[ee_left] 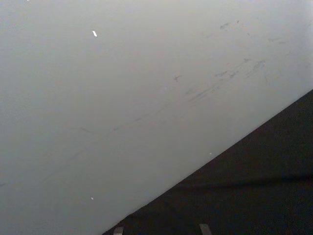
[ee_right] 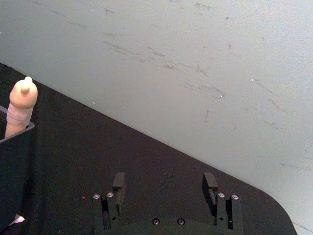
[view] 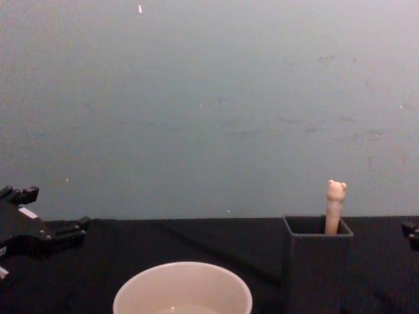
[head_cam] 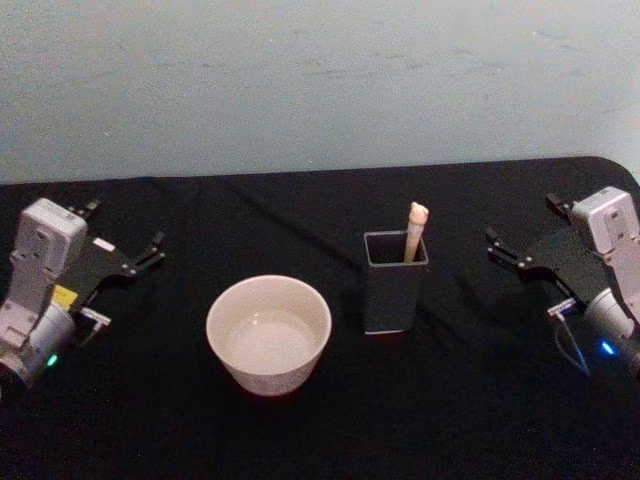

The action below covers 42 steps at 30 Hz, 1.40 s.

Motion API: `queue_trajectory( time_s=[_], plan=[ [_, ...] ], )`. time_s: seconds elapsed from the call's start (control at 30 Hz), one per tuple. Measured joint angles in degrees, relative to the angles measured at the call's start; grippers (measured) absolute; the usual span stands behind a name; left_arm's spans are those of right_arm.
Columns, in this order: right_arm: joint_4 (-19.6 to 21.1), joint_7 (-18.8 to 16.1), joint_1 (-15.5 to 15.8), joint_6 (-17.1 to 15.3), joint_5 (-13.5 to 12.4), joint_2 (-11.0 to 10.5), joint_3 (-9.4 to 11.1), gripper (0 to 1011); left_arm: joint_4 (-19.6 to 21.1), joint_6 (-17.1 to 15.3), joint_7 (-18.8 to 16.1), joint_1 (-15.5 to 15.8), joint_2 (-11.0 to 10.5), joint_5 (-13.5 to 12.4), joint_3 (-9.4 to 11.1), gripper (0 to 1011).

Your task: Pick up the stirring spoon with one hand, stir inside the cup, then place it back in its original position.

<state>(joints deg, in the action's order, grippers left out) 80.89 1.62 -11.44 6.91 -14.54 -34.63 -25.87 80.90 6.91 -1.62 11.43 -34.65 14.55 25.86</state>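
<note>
The stirring spoon stands upright in the holder, left of the nearer right tool (spread wide, empty); the left tool, also wide, sits left of the cup.

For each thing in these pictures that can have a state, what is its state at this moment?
Cup: upright, nothing standing in it.
Holder: upright, right of the cup.
Spoon: standing in the holder, knob up, untouched.
Left gripper: jaws open, empty, at the left side of the table.
Right gripper: jaws open, empty, at the right side of the table.
</note>
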Motion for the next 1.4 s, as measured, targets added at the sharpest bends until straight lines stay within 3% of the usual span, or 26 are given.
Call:
queue_trajectory(
  time_s=[1.3, 1.4],
  plan=[
    [0.00, 0.00, 0.01, 0.00, -0.01, -0.02, 0.00, 1002, 0.00, 0.00, 0.00, 0.00, 0.00, 0.00, 0.00, 1001],
    [0.45, -0.15, 0.46, 0.74, 0.02, 0.07, 0.74, 1002, 0.00, 0.00, 0.00, 0.00, 0.00, 0.00, 0.00, 1001]
  ],
)
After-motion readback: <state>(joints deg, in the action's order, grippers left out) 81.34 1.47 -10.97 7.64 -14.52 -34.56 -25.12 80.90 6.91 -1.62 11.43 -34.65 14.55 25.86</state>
